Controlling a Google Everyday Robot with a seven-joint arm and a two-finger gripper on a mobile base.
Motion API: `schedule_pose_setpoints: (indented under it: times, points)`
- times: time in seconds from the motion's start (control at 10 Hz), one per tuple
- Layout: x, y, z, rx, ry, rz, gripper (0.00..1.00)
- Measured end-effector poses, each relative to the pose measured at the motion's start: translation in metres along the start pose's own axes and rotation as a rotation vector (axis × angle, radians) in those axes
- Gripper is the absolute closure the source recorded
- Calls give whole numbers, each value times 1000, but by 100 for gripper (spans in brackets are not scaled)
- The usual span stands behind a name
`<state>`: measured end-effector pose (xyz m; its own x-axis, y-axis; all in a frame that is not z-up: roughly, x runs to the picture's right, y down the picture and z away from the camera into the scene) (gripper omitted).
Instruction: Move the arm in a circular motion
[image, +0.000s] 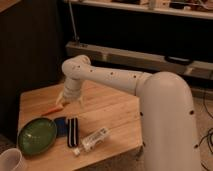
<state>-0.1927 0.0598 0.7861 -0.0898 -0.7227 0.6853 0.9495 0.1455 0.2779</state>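
The white arm (125, 80) reaches from the lower right across the wooden table (110, 112) to its far left part. Its bulbous elbow (75, 67) bends downward there, and the gripper (69, 100) hangs below it, well above the tabletop near the back left. An orange object (51, 110) lies on the wood just left of the gripper. Nothing shows between the fingers.
A green plate (37, 135) sits at the table's front left, with a dark blue-black striped item (69, 131) and a white bottle (94, 140) lying beside it. A white cup (11, 160) is at the bottom left corner. Dark shelving (150, 55) runs behind the table.
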Motion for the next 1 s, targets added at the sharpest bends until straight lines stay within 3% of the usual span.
schedule_pose_setpoints:
  times: [0.2, 0.4, 0.7, 0.9, 1.0]
  points:
    - [34, 21, -7, -23, 37, 54, 26]
    - [69, 63, -17, -52, 80, 130, 26]
    - [107, 154, -33, -88, 140, 288, 26]
    - [113, 229, -43, -116, 171, 404, 26]
    - [110, 252, -45, -122, 182, 445, 26]
